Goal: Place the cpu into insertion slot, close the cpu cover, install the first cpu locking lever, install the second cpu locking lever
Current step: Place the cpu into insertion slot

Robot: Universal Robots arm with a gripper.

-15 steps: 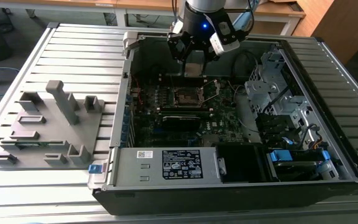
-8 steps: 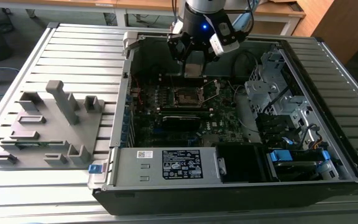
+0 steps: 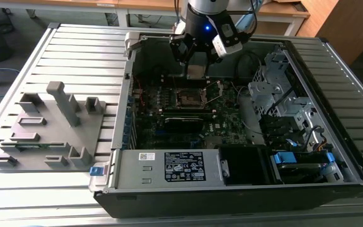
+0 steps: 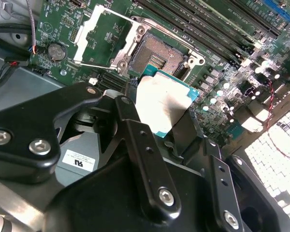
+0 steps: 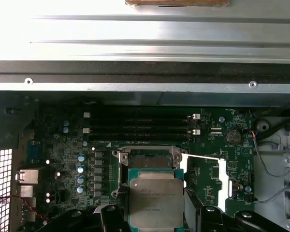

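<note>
Nearest in the exterior view, a grey power-supply box with a black label (image 3: 145,171) sits along the near edge of the open black computer case (image 3: 232,201). The case lies on its side on the slatted metal bench (image 3: 55,47), so the green motherboard (image 4: 58,21) faces up within reach from above. A grey plastic parts fixture (image 3: 49,127) stands on the bench toward the exterior view's left.

Farther in, the insertion slot (image 3: 190,97), a small dark square socket with a silver rim (image 4: 157,55), is bare. The cpu cover (image 4: 104,36), a thin silver frame with a square window, lies swung open beside it (image 5: 208,179), leaving the socket free to take the chip.

Just beyond the socket, the black two-fingered gripper (image 3: 197,64) is closed on the flat square cpu with a dull grey metal top (image 5: 156,200). It pinches two opposite edges (image 4: 164,104), probably so the underside stays untouched. The chip hangs roughly level above the board, overlapping one edge of the socket in both wrist views, and looks not yet seated.
</note>
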